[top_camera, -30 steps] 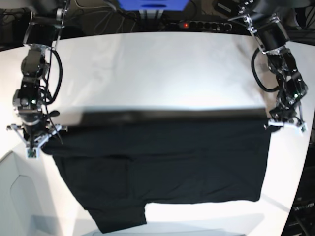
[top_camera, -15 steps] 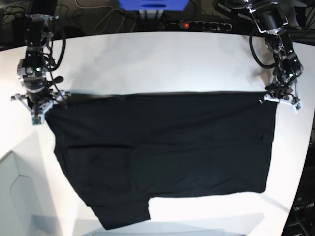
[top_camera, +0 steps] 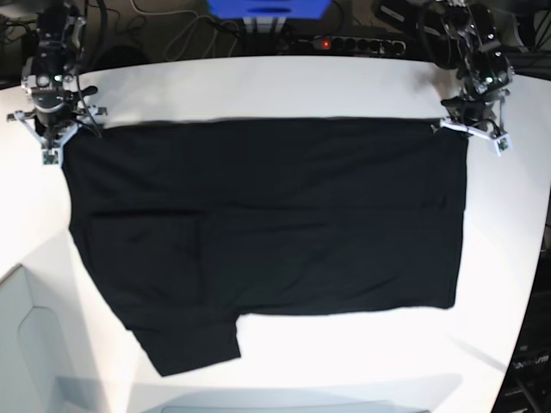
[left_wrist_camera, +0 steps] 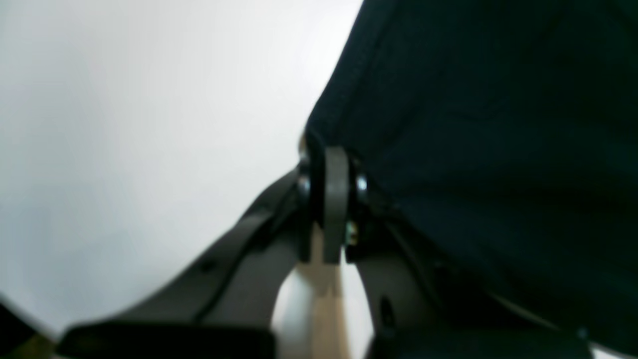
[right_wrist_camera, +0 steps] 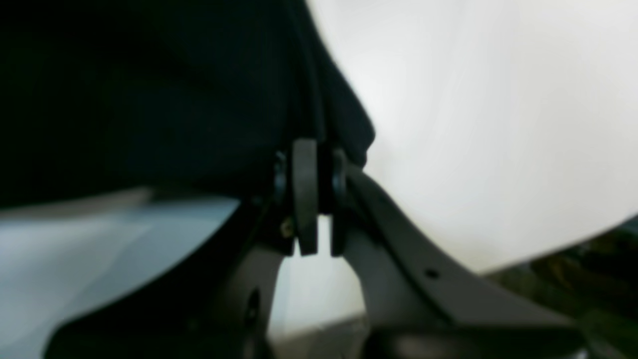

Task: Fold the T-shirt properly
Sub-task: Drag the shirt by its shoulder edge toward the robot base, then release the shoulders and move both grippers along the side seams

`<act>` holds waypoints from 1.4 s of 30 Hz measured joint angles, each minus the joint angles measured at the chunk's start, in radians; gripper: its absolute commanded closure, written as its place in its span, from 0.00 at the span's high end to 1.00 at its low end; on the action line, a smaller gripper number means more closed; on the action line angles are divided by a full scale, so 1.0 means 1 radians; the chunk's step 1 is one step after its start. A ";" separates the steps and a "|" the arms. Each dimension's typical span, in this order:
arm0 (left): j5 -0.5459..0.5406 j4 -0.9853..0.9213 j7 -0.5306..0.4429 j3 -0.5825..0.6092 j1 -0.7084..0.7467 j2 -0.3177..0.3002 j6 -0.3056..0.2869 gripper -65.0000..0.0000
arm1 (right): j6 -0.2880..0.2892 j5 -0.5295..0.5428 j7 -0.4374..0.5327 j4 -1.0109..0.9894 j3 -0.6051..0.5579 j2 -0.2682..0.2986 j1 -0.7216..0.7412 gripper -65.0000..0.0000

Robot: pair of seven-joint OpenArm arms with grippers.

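Black T-shirt (top_camera: pixel 267 232) spread across a white desk (top_camera: pixel 258 86).
Left gripper (top_camera: pixel 469 129) and right gripper (top_camera: pixel 52 142) each pinch an upper shirt corner; cables (top_camera: pixel 181 30) along the top.

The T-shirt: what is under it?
The white table shows around the T-shirt, so the shirt seems to lie on it. Anything else beneath is covered by the black cloth and cannot be seen.
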 measured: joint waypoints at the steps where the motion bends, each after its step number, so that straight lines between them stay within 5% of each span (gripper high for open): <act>1: -0.004 0.001 -0.016 0.000 0.014 0.003 0.000 0.00 | 0.000 0.002 -0.001 0.000 0.000 0.000 -0.020 0.00; 34: -0.007 0.089 0.020 -0.087 0.182 0.030 -0.003 0.00 | 0.000 0.009 -0.007 0.103 0.075 -0.039 -0.173 0.00; 38: -0.005 0.090 0.020 -0.089 0.182 0.030 -0.003 0.14 | 0.000 0.009 -0.008 0.103 0.075 -0.038 -0.173 0.05; 42: -0.004 0.091 0.019 -0.089 0.182 0.030 -0.003 0.41 | 0.000 0.007 -0.008 0.103 0.074 -0.039 -0.173 0.25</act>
